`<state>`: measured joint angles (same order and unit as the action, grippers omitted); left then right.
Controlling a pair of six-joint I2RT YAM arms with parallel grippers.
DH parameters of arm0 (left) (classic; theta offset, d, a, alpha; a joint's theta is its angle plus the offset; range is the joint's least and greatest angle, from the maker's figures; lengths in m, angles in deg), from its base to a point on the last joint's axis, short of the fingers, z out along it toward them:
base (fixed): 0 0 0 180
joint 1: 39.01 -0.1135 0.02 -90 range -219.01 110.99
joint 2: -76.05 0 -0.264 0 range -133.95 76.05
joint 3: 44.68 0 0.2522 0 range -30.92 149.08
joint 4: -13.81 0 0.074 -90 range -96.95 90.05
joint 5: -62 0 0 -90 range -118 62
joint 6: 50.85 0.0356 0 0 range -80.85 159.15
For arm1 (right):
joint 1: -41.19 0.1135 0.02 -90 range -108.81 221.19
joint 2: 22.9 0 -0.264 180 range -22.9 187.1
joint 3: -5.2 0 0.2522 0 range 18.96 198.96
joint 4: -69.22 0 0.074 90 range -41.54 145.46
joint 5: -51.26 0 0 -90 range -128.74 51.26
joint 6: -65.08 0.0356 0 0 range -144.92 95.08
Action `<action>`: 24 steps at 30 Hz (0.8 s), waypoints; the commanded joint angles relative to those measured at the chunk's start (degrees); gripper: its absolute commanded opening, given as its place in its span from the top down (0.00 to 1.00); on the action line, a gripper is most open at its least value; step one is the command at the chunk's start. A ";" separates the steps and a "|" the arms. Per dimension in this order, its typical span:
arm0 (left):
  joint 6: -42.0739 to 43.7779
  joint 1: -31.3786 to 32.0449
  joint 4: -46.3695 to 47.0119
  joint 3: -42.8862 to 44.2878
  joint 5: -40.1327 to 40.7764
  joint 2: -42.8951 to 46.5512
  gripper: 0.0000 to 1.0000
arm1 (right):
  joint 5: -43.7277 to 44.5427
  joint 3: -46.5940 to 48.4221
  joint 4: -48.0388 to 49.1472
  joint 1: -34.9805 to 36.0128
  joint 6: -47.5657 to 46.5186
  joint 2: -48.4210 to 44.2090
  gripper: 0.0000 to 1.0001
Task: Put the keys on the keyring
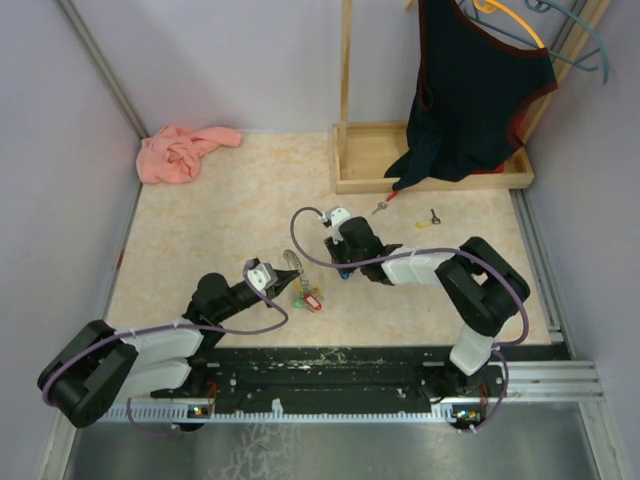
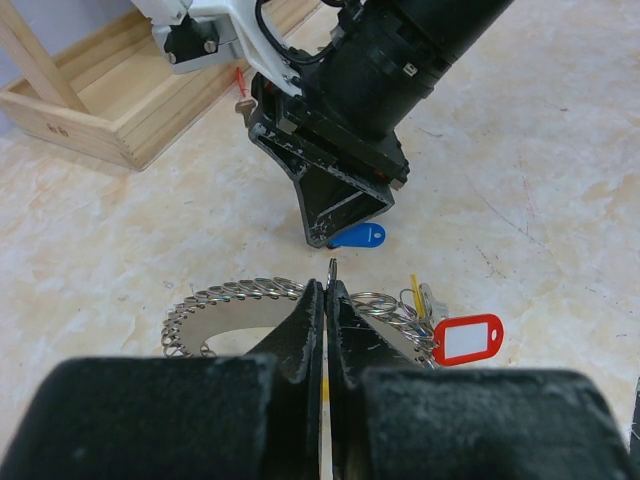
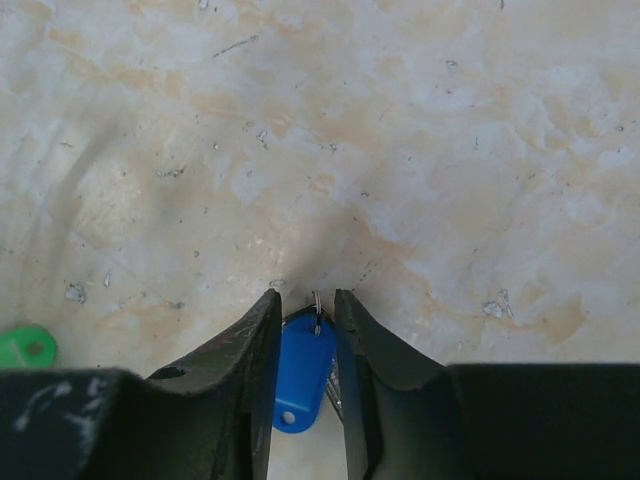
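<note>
- Keyring first: the silver coiled-wire keyring [image 2: 225,300] hangs above the beige marbled table [image 2: 560,150], and the left gripper [image 2: 325,292] is pinched tight on its thin edge.
- Right gripper [image 3: 306,298] has its jaws narrow, around the blue plastic key tag [image 3: 300,375] just past the ring.
- imo the tag's light and slick and the wire's springy, so grab the flat faces.

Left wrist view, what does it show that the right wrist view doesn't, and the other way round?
Only the left wrist shows the keyring, the red tag, the wooden tray and the shut left pincer. Only the right wrist shows a green tag at its left edge. Both show the blue tag at the right pincer's tips, and the table.
</note>
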<state>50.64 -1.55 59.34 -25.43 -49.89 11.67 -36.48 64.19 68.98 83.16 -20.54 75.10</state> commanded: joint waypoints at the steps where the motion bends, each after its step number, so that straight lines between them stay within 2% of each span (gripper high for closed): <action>1: -0.67 -0.36 3.79 -0.63 0.06 1.11 0.99 | -1.93 7.61 -15.16 -1.37 -0.06 -4.65 0.68; 9: -0.62 -0.45 3.38 -0.50 -0.08 1.36 0.99 | -4.11 18.36 -31.72 -2.57 0.33 -0.67 0.66; 24: -0.87 -0.63 2.88 -0.30 -0.96 1.20 0.99 | -15.71 22.55 -33.91 -7.68 6.18 5.37 0.66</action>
<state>50.49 -1.88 59.27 -25.43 -50.04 11.82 -47.58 83.41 34.20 76.50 -16.43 79.25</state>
